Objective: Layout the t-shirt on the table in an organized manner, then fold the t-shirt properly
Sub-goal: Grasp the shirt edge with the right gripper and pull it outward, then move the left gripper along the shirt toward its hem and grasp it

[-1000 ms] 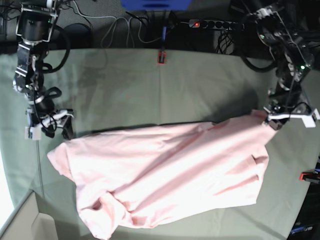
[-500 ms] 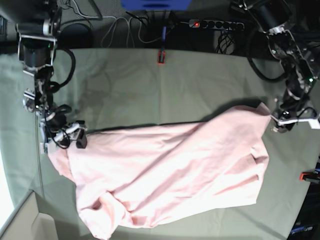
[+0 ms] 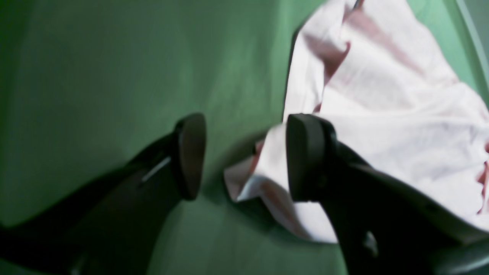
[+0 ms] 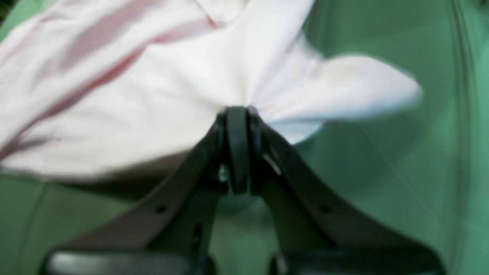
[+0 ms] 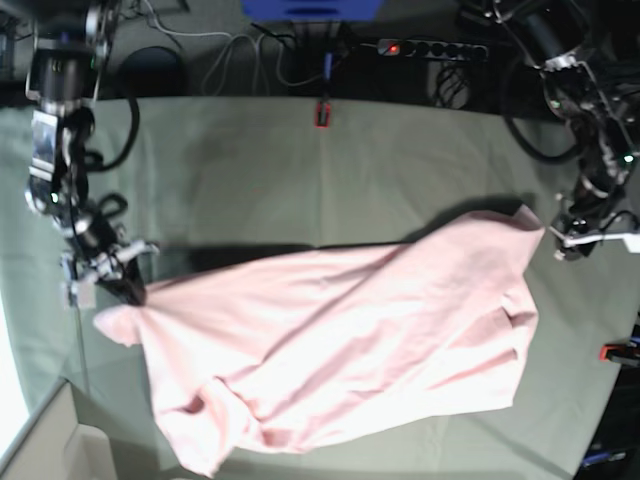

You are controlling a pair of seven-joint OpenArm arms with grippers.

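Note:
The pale pink t-shirt (image 5: 340, 345) lies crumpled across the grey-green table (image 5: 250, 180), plain side up, with no lettering showing. My right gripper (image 5: 118, 285) is at the shirt's left edge, shut on a pinch of the fabric; the right wrist view shows the jaws closed on the cloth (image 4: 237, 114) with the shirt (image 4: 133, 88) fanning out. My left gripper (image 5: 577, 246) is open just right of the shirt's far right corner. In the left wrist view it (image 3: 244, 156) is open and empty, with the shirt's corner (image 3: 382, 95) lying beside and behind one finger.
A red clamp (image 5: 322, 113) sits at the back edge and another (image 5: 614, 352) at the right edge. A power strip (image 5: 430, 48) and cables lie behind the table. A cardboard box (image 5: 50, 445) stands at the front left corner.
My left gripper has let go of the shirt's right corner and moved slightly right. My right gripper has come down onto the shirt's left edge and shut on it.

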